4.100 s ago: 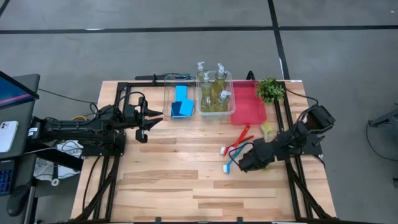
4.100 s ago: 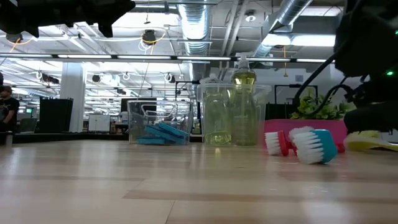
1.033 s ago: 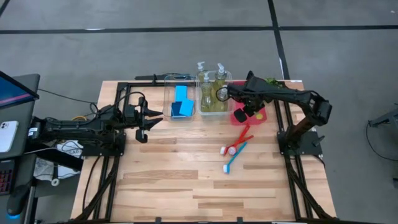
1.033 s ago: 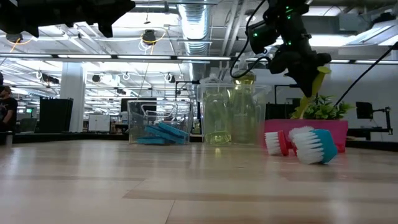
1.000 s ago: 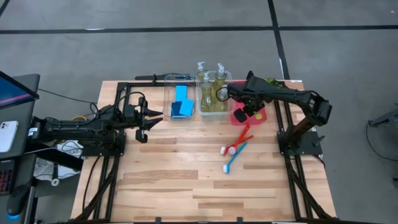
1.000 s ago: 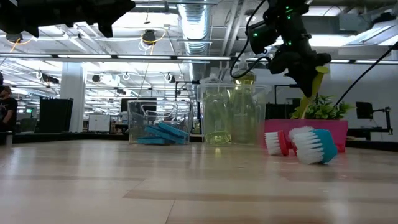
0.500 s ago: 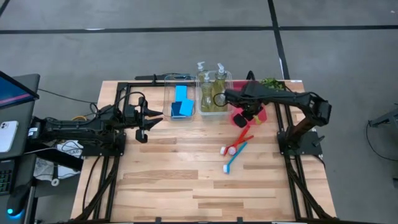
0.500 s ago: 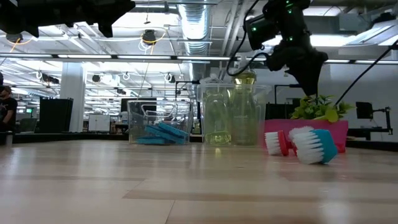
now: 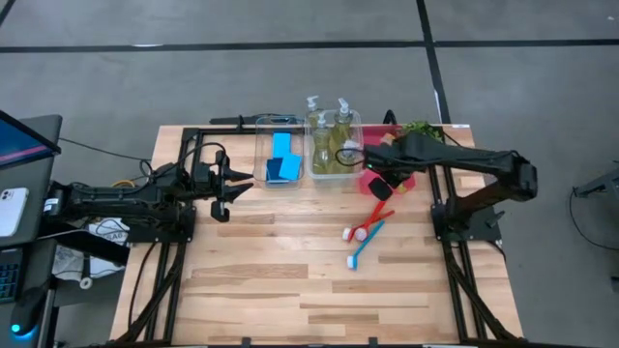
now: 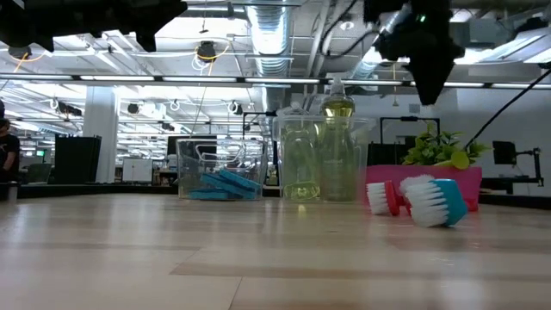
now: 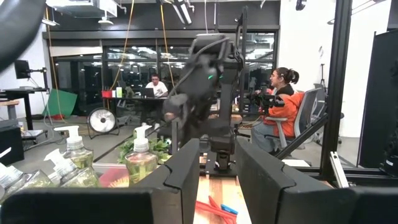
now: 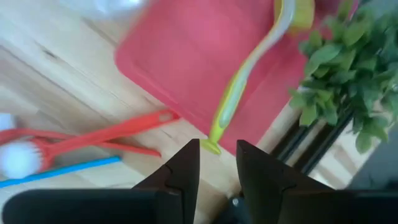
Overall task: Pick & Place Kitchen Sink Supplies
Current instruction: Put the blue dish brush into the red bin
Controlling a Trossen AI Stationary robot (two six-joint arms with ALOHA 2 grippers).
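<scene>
**Yellow-green brush released into the red tray**

The right gripper (image 9: 379,180), which a second ago held the yellow-green brush (image 12: 249,78) above the tray, now hangs empty with its fingers apart. The brush lies in the red tray (image 12: 186,56), its handle tip over the rim. Four seconds ago this arm sat low at the frame's right, by the table edge.

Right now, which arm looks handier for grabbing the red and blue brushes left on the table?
The right gripper: it hangs over the red tray, near the brushes. The left gripper waits just short of the sponge bin.
</scene>
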